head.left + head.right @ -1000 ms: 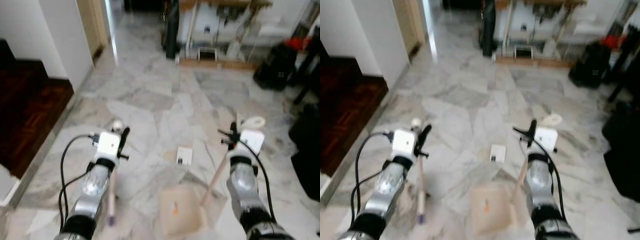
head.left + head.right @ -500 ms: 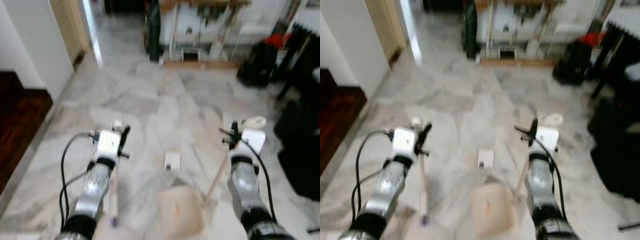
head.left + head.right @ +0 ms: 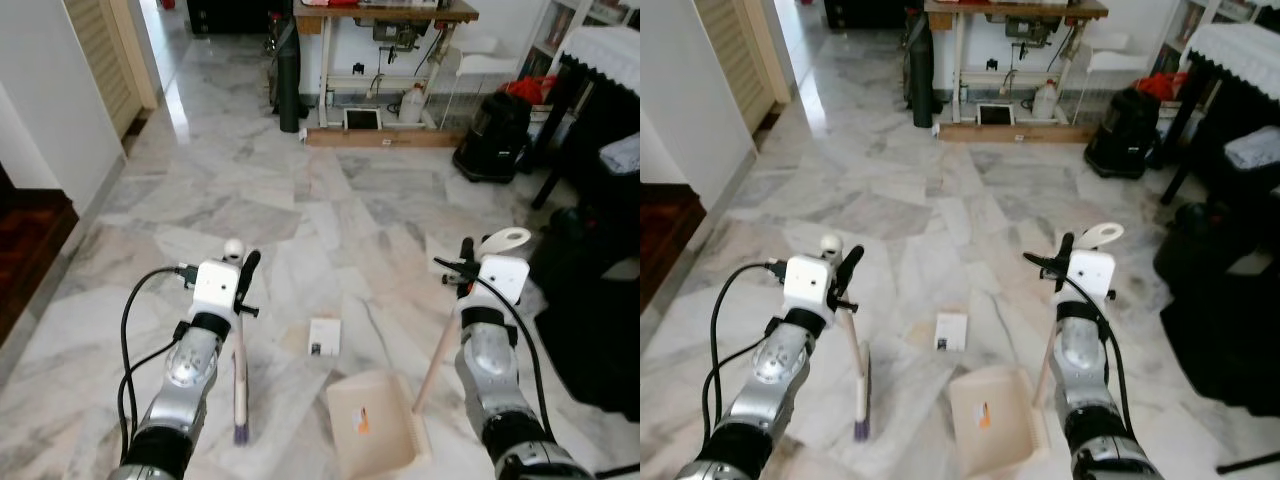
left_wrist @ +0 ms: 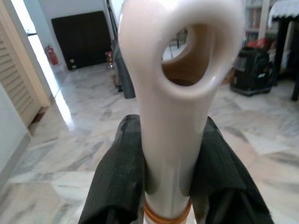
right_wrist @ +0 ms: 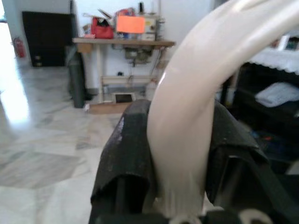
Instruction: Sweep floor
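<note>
Cream broom handle (image 4: 175, 116) clenched in left claw (image 4: 170, 172) (upright), right claw (image 5: 180, 154) grasping dustpan handle (image 5: 196, 116)

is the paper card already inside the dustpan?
No. The paper card lies flat on the marble floor, apart from the dustpan, just beyond its far side edge.

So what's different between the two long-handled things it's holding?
The broom, in the left gripper, ends in a narrow purple brush on the floor; the dustpan, in the right gripper, ends in a wide beige tray. The broom's handle stands nearly upright; the dustpan's leans. Both handles are pale, each clamped between black fingers.
</note>
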`<state>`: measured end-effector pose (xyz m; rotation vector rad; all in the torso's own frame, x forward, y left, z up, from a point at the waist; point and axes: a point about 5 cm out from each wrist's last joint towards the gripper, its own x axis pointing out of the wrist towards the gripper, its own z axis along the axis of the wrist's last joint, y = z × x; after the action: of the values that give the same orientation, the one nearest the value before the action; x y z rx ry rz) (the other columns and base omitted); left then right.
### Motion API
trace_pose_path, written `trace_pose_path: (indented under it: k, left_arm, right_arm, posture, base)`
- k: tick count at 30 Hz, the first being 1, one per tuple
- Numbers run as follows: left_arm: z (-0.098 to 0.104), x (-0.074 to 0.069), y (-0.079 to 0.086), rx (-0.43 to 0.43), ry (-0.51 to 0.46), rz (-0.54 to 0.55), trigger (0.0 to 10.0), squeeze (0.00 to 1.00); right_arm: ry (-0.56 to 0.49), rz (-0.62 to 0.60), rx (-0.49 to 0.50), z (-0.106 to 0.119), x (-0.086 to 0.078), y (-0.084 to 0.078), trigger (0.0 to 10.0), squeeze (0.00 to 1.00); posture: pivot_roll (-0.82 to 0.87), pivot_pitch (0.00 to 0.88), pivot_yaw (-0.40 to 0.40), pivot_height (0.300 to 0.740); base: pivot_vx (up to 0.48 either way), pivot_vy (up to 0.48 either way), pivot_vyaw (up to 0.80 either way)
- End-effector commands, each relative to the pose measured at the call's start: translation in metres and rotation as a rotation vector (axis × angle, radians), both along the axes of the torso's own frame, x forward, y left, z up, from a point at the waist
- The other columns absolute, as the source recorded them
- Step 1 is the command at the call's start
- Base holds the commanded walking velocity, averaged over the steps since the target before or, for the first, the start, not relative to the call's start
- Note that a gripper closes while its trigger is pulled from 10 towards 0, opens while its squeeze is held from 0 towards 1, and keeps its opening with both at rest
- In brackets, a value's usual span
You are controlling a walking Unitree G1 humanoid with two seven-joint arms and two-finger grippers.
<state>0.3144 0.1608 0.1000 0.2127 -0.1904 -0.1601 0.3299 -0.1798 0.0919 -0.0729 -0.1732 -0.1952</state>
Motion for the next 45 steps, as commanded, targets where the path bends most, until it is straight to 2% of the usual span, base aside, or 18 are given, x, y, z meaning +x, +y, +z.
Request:
trace_pose_path:
  k: [1,6,14,22,45]
  left_arm:
    - [0.0139,0.0040,-0.0032,0.008,-0.061,-0.014,10.0,0.00]
    - [0.0135,0.0046,-0.0020,0.014,-0.056,-0.014,10.0,0.00]
    - [0.0114,0.0050,0.0013,-0.023,-0.037,0.011,10.0,0.00]
    - [0.0108,0.0048,-0.0025,-0.026,-0.038,-0.001,10.0,0.00]
    - [0.0109,0.0057,-0.0059,-0.024,-0.040,-0.028,10.0,0.00]
  right_arm:
    - [-0.042,-0.020,0.016,0.0089,0.0023,-0.0043,10.0,0.00]
    - [-0.041,-0.016,0.023,0.0077,0.0020,-0.0019,10.0,0.00]
    - [-0.034,-0.014,0.005,0.0064,0.0011,-0.0028,10.0,0.00]
    - [-0.047,0.016,-0.008,0.0071,0.0000,0.0000,10.0,0.00]
    - [-0.037,0.008,0.022,0.0038,-0.0011,-0.0016,10.0,0.00]
  posture:
    - [0.02,0.000,-0.022,0.740]
    - [0.02,0.000,-0.009,0.740]
    - [0.01,0.000,-0.006,0.740]
    - [0.01,0.000,-0.008,0.740]
    - [0.01,0.000,-0.008,0.740]
  base:
    - [0.277,0.000,0.00]
    - [0.276,0.000,0.00]
    - [0.278,0.000,0.00]
    - [0.277,0.000,0.28]
    - [0.279,0.000,0.00]
